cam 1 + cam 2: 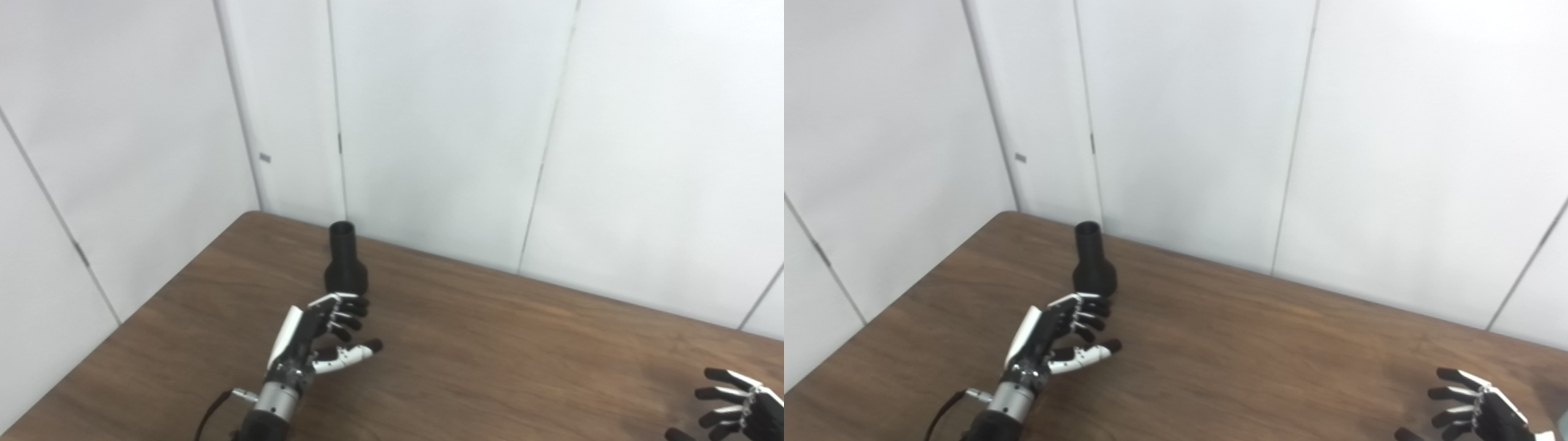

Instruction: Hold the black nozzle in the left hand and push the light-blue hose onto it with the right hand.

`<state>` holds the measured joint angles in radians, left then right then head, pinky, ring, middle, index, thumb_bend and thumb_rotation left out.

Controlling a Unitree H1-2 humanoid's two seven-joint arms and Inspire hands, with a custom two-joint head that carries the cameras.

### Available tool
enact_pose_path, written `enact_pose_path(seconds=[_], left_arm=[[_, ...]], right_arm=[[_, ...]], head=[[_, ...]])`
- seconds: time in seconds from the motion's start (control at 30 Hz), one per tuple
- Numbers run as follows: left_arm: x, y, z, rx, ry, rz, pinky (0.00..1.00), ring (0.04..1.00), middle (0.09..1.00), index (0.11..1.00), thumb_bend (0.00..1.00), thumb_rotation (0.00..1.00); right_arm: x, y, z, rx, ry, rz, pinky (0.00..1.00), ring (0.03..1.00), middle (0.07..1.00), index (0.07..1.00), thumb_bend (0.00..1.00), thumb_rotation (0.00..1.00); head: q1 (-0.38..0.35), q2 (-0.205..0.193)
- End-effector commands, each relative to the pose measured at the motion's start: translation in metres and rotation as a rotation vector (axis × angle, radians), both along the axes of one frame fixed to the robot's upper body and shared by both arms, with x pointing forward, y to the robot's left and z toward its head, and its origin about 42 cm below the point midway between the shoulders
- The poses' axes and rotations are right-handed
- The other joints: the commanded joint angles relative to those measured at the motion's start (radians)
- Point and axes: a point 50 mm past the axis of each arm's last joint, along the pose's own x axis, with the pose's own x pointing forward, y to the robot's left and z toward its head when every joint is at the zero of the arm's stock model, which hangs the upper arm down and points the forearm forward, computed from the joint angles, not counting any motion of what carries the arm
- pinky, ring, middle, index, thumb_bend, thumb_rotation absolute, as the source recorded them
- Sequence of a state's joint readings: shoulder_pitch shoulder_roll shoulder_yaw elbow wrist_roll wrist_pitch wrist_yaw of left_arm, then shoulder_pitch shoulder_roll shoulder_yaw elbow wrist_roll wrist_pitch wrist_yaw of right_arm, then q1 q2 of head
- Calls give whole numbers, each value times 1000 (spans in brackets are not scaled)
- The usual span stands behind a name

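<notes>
At twelve o'clock of the open-fingered left hand, the upright black plastic nozzle wants a firm wrap around its wide base, while the right hand waits, fingers spread, holding nothing.

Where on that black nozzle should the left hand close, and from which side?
Grip the wide lower body of the black nozzle, coming from the near side where the left hand already is. The nozzle stands upright with its narrow neck on top, which probably must stay free for the hose.
</notes>
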<state>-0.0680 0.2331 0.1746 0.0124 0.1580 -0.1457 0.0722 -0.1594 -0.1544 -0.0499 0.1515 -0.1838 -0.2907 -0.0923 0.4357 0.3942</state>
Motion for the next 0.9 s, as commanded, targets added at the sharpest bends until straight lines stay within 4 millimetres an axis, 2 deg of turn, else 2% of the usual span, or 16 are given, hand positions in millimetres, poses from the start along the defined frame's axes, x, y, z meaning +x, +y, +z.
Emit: enact_pose_path(seconds=[0.0, 0.1, 0.27, 0.43, 0.5, 0.53, 0.6, 0.7, 0.8, 0.87], left_arm=[[6, 9, 24, 17, -104, 32, 484, 566, 632, 652, 703, 121], [5, 27, 25, 26, -129, 117, 458, 530, 591, 641, 714, 134], [10, 48, 19, 107, -172, 275, 440, 509, 573, 640, 700, 133], [18, 53, 17, 181, -175, 379, 576, 639, 673, 670, 704, 121], [23, 55, 16, 203, -157, 412, 719, 753, 747, 715, 712, 161], [25, 55, 18, 208, -151, 419, 752, 778, 766, 730, 713, 166], [29, 56, 21, 222, -124, 426, 777, 828, 829, 792, 737, 214], [35, 55, 29, 251, -58, 412, 757, 866, 891, 893, 784, 281], [42, 58, 37, 276, 20, 361, 805, 937, 958, 971, 824, 331], [46, 60, 44, 258, 72, 314, 840, 980, 987, 993, 858, 349]], right_arm=[[1, 3, 5, 7, -29, 5, 302, 419, 590, 664, 615, 0], [1, 4, 7, 15, -24, 5, 302, 424, 603, 668, 610, 0], [0, 8, 10, 17, -31, 7, 300, 421, 589, 671, 600, 0], [-1, 10, 14, 21, -44, 0, 302, 415, 561, 666, 586, 0], [-2, 10, 16, 20, -47, -3, 293, 404, 537, 664, 576, 0], [-3, 10, 17, 19, -46, -3, 290, 401, 529, 665, 572, 0], [-4, 9, 18, 12, -46, -4, 298, 412, 563, 665, 583, 0], [-5, 9, 19, 11, -47, -1, 315, 429, 603, 668, 604, 0], [-5, 9, 21, 14, -50, 2, 318, 431, 604, 666, 616, 0], [-6, 10, 22, 17, -50, 3, 310, 422, 588, 663, 616, 0]], head=[[-1, 1], [0, 4], [3, 4], [1, 7], [1, 7], [1, 7], [1, 6], [2, 8], [2, 9], [-1, 9]])
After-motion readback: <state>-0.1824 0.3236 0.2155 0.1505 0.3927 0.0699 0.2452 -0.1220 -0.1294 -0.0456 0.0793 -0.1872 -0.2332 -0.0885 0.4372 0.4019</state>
